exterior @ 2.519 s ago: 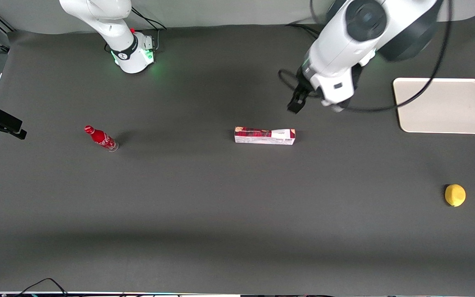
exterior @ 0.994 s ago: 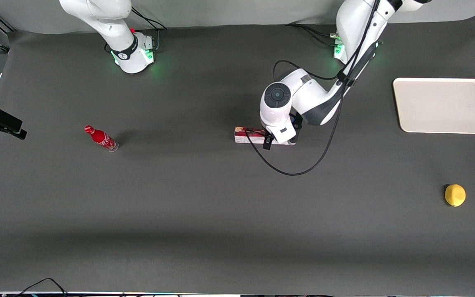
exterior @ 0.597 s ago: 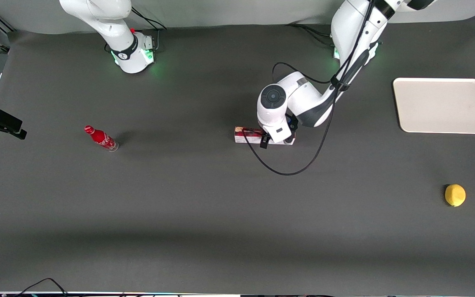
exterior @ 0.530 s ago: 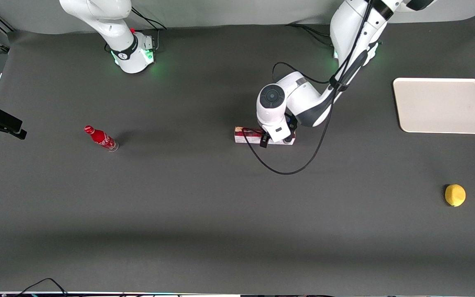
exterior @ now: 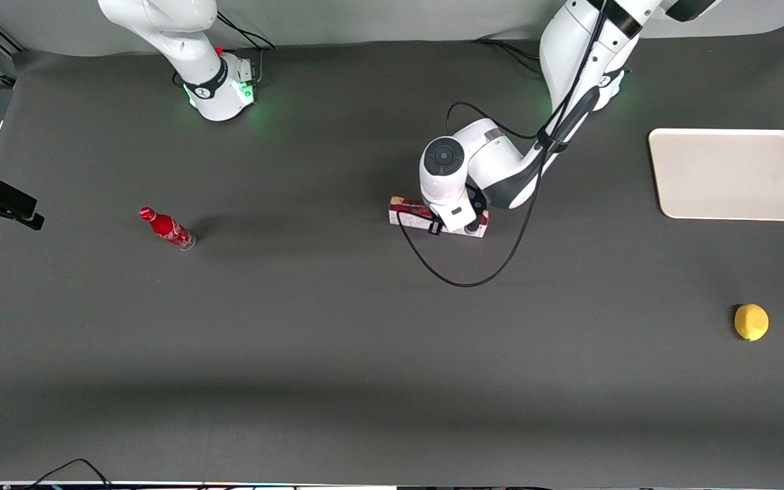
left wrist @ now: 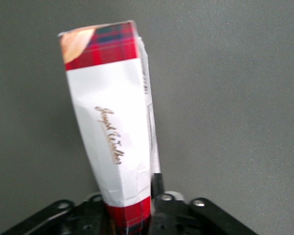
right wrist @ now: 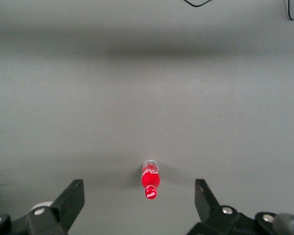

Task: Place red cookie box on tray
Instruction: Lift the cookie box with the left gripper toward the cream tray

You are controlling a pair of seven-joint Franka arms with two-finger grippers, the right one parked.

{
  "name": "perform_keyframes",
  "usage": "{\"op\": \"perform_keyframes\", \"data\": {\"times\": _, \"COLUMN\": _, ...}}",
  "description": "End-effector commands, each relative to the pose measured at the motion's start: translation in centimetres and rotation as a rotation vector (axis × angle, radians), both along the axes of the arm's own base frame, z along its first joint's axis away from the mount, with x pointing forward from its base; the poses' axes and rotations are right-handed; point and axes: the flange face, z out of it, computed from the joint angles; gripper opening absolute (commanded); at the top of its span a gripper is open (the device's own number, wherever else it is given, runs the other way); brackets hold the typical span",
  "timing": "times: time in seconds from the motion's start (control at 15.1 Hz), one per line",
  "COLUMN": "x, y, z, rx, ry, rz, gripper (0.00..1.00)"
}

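The red cookie box (exterior: 407, 210) lies on the dark table mat near the middle, slightly skewed. My left gripper (exterior: 458, 222) is down on the box's end nearer the working arm, and the wrist hides that end in the front view. In the left wrist view the box (left wrist: 110, 122) runs away from the gripper (left wrist: 131, 208), which is shut on its red end. One dark finger (left wrist: 157, 183) presses the box's side, and the cardboard is creased there. The cream tray (exterior: 732, 174) sits toward the working arm's end of the table, well apart from the box.
A small red bottle (exterior: 167, 229) stands toward the parked arm's end, also seen as the bottle (right wrist: 150, 180) in the right wrist view. A yellow lemon (exterior: 751, 322) lies nearer the front camera than the tray. A black cable (exterior: 461, 280) hangs in a loop from the working arm by the box.
The left arm came down from above onto the box and shut its gripper on it. In the last half second the box's free end swung slightly away from the front camera.
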Motion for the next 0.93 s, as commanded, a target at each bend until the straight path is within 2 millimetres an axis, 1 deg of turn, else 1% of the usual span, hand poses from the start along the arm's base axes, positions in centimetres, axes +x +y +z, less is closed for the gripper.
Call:
{"op": "perform_keyframes", "data": {"times": 0.0, "x": 0.4, "y": 0.1, "z": 1.3, "rx": 0.007, "ry": -0.032, "rz": 0.009, "gripper": 0.0}}
{"op": "perform_keyframes", "data": {"times": 0.13, "x": 1.4, "y": 1.1, "z": 3.0, "rx": 0.021, "ry": -0.05, "rz": 0.01, "gripper": 0.0}}
{"op": "perform_keyframes", "data": {"times": 0.2, "x": 2.4, "y": 1.7, "z": 4.5, "rx": 0.035, "ry": -0.059, "rz": 0.004, "gripper": 0.0}}
{"op": "perform_keyframes", "data": {"times": 0.33, "x": 5.1, "y": 3.1, "z": 7.3, "rx": 0.052, "ry": -0.061, "rz": -0.011, "gripper": 0.0}}
{"op": "perform_keyframes", "data": {"times": 0.4, "x": 6.7, "y": 4.0, "z": 9.2, "rx": 0.063, "ry": -0.064, "rz": 0.009, "gripper": 0.0}}
{"op": "perform_keyframes", "data": {"times": 0.53, "x": 8.8, "y": 4.8, "z": 14.1, "rx": 0.065, "ry": -0.046, "rz": -0.001, "gripper": 0.0}}
{"op": "perform_keyframes", "data": {"times": 0.66, "x": 10.5, "y": 6.4, "z": 19.4, "rx": 0.084, "ry": -0.016, "rz": -0.041, "gripper": 0.0}}
{"op": "perform_keyframes", "data": {"times": 0.73, "x": 11.1, "y": 7.0, "z": 21.8, "rx": 0.087, "ry": 0.002, "rz": -0.082, "gripper": 0.0}}
{"op": "perform_keyframes", "data": {"times": 0.86, "x": 11.0, "y": 8.7, "z": 26.3, "rx": 0.093, "ry": 0.032, "rz": -0.177, "gripper": 0.0}}
